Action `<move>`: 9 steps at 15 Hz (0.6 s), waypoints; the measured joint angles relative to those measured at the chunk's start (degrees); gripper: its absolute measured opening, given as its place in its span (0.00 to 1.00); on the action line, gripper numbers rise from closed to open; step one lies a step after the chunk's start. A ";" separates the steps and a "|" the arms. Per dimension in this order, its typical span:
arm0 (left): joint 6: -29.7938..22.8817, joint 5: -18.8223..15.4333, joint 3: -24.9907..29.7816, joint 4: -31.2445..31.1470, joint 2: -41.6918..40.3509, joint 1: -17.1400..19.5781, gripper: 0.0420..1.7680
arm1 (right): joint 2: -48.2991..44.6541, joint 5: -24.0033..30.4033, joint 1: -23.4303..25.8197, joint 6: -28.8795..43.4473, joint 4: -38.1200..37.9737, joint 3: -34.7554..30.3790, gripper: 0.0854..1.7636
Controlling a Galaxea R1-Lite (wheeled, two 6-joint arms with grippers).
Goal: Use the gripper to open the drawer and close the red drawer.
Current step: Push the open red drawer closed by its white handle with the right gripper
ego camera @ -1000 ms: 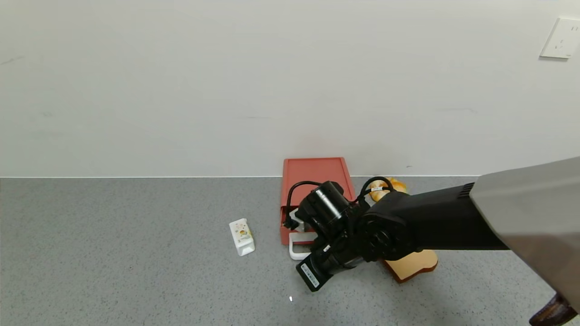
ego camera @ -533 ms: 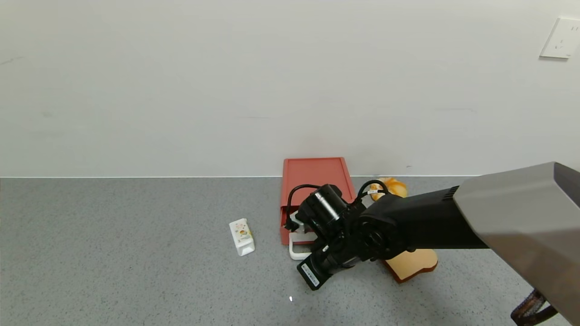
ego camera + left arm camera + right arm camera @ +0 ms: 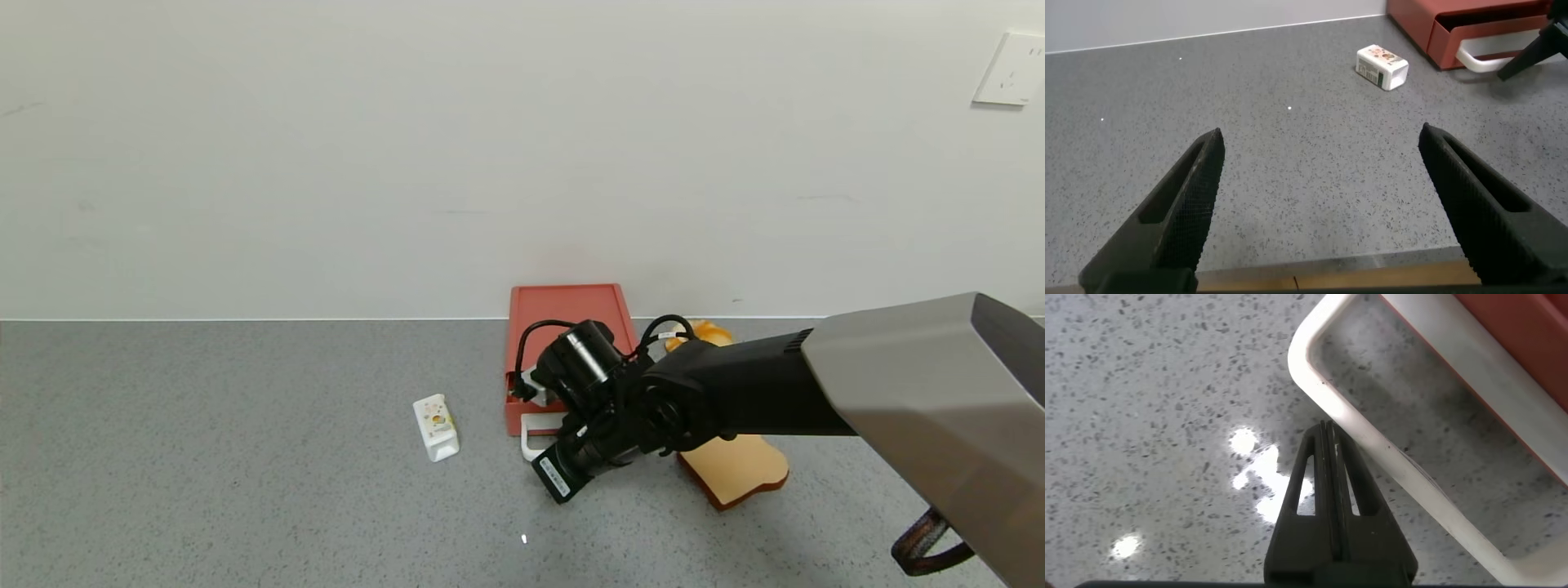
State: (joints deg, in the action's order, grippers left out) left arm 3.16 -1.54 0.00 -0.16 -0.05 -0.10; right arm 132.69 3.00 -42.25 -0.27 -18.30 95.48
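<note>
The red drawer [image 3: 567, 339] sits on the grey counter [image 3: 204, 457] with its back against the white wall [image 3: 408, 147], and its white loop handle [image 3: 535, 437] sticks out of the front toward the robot. The tray is still partly open, the front panel standing out from the box with a gap behind it. The right gripper [image 3: 1327, 445] is low over the counter right at that handle, fingers pressed flat together with nothing between them, their tip touching or just short of the outer edge of the white loop. Its black wrist, with looped cables and a barcode label, hangs over the drawer's front. A toast slice [image 3: 739, 469] lies to the right of the drawer, partly under the arm, and an orange bun [image 3: 710, 331] sits behind it near the wall. A small white carton [image 3: 435, 426] lies to the drawer's left. The left gripper [image 3: 1323, 212] hovers well off to the left, fingers spread wide and empty.
</note>
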 joint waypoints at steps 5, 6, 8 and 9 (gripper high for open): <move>0.00 0.05 0.00 -0.02 0.00 0.00 0.97 | 1.51 -1.10 1.38 -1.30 0.02 2.58 0.02; 0.00 0.05 0.00 -0.02 0.00 0.00 0.97 | 1.78 -1.11 1.49 -1.51 0.00 3.04 0.02; 0.00 0.05 0.00 -0.02 0.00 0.00 0.97 | 2.36 -1.10 1.82 -1.84 -0.06 4.16 0.02; 0.00 0.06 0.00 0.00 0.00 0.00 0.97 | 2.72 -1.10 2.18 -1.93 -0.11 4.80 0.02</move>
State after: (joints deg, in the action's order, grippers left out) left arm 3.16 -1.48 0.00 -0.16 -0.05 -0.10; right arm 135.41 1.90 -40.07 -2.19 -18.41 100.28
